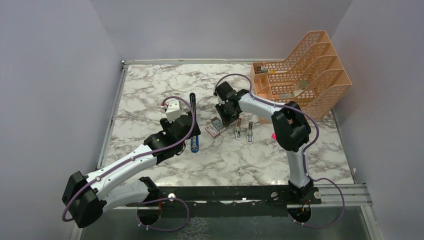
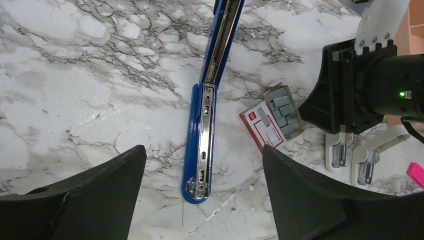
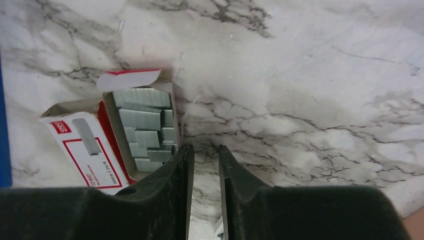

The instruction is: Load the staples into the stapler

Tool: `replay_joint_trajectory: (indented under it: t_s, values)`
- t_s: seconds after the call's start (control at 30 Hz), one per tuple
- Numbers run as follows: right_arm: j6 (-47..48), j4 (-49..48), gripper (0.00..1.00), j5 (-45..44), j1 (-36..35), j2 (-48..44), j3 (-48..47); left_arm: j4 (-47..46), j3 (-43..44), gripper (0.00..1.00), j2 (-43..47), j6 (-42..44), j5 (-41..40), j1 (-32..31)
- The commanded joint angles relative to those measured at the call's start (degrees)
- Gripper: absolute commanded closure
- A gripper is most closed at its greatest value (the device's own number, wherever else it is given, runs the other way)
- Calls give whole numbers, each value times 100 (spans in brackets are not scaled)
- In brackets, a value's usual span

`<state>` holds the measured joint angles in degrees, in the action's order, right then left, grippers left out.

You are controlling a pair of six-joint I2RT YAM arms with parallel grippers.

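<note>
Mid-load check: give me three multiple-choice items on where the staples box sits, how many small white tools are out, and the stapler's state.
1. Seen from above, the staples box lies where relative to the stapler?
A) to its left B) on top of it C) to its right
2. How many small white tools lie right of the box?
A) one B) two C) four
3. The stapler is:
A) swung open B) shut C) standing on end

1 C: the top view shows the box just right of the blue body.
2 B: two lie side by side there.
3 A: the left wrist view shows the silvery channel bare.
</note>
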<state>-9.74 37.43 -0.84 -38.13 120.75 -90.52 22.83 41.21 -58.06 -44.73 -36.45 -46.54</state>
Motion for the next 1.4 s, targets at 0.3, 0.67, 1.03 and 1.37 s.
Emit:
replay_joint_trajectory:
  t_s: [0.3,0.67,1.03,1.37]
  values:
    - [-254,-178,68,-375,-97,-652,4,11,-134,14,19,100,138,101]
    - [-424,-343,65,-85,-486,-474,-202,-6,-172,14,59,63,118,194]
    - [-871,-249,59,-569,-599,-69,-527,-9,-267,14,102,87,173,281]
    - [-951,-201,66,-768,-600,142,-651,-15,-304,14,85,116,208,343]
